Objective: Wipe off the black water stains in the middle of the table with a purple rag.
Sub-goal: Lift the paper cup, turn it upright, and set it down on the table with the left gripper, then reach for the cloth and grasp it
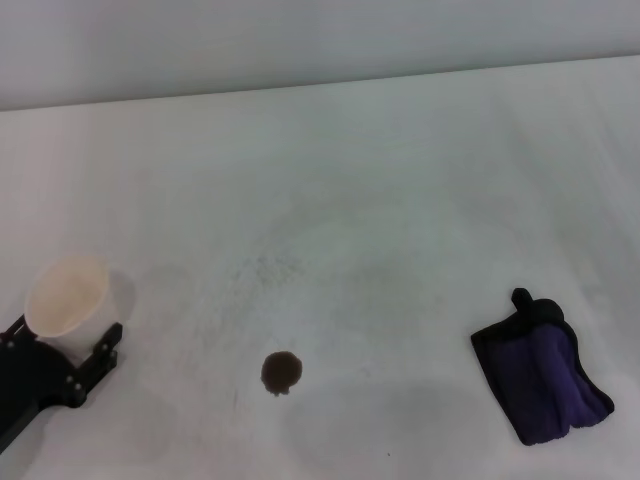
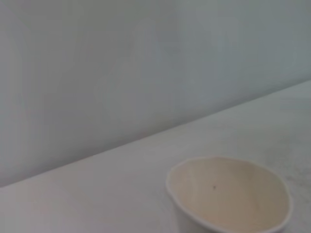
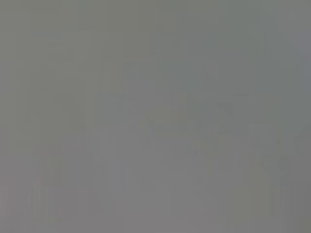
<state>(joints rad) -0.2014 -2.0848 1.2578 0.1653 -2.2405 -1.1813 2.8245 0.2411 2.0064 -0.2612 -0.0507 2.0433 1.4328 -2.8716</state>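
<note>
Purple rag (image 1: 542,372) likely soft and light, best pinched at its bunched upper fold; left pincer (image 1: 75,365) grasping paper cup (image 1: 68,300); right pincer unseen

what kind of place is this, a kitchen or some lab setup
Likely a lab test bench, not a kitchen: a plain white table against a blank wall, holding only a stain, a purple rag and a paper cup in the left gripper.
</note>
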